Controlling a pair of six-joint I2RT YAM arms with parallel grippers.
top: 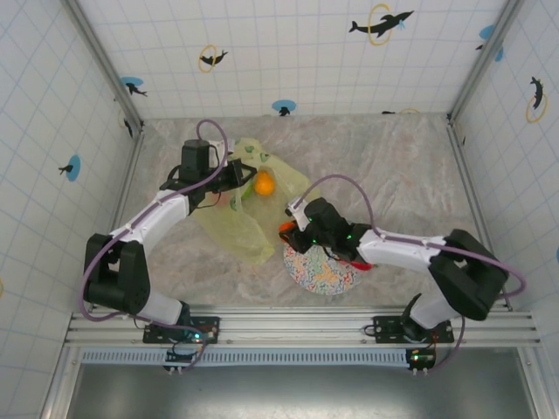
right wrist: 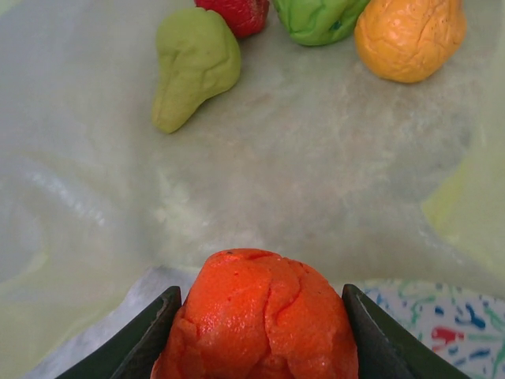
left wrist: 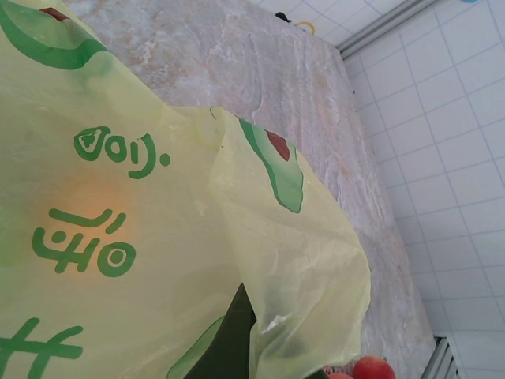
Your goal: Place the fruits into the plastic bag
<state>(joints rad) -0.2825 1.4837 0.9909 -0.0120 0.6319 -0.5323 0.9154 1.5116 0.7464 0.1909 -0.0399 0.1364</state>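
My right claw [right wrist: 260, 300] clamps an orange-red fruit [right wrist: 256, 324].
Green pear [right wrist: 193, 67] slants on plastic bag [right wrist: 316, 174], narrow end toward me; marbled counter [top: 393, 166], tiled walls [top: 35, 105].

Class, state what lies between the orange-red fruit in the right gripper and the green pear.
In the right wrist view, a bare stretch of the plastic bag lies between the orange-red fruit and the green pear; no other fruit.
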